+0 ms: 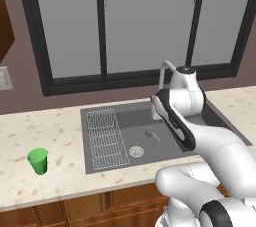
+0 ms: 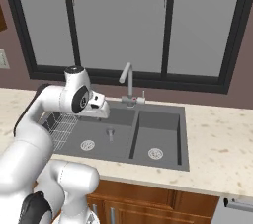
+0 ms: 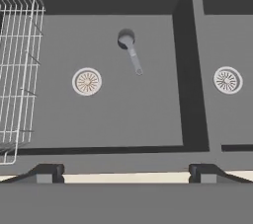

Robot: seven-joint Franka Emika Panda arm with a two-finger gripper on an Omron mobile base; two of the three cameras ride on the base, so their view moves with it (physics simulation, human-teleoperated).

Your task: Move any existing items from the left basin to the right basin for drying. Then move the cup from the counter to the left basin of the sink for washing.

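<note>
The gripper (image 3: 126, 173) hangs above the near edge of the left basin (image 3: 108, 114), its two dark fingertips (image 3: 47, 172) spread as wide as they go and holding nothing; ahead of it, on the basin floor and well apart from the tips, lies the small grey object (image 3: 129, 50), a round cup-like head with a thin handle, much like a little measuring scoop; its long axis runs nearly along the gripper's line of sight, slightly slanted, with the round head at the far end and the handle's tip pointing back toward the gripper and a little to its right; the round drain (image 3: 87, 81) sits nearer the gripper and to the object's left; the white wire rack (image 3: 20, 60) is off to the gripper's far left; beyond the divider to the right is the right basin (image 3: 227, 45) with its own drain; the green cup (image 1: 38, 161) stands upright on the counter (image 1: 50, 131), well to the left of the sink (image 1: 100, 163) and far from the gripper.
</note>
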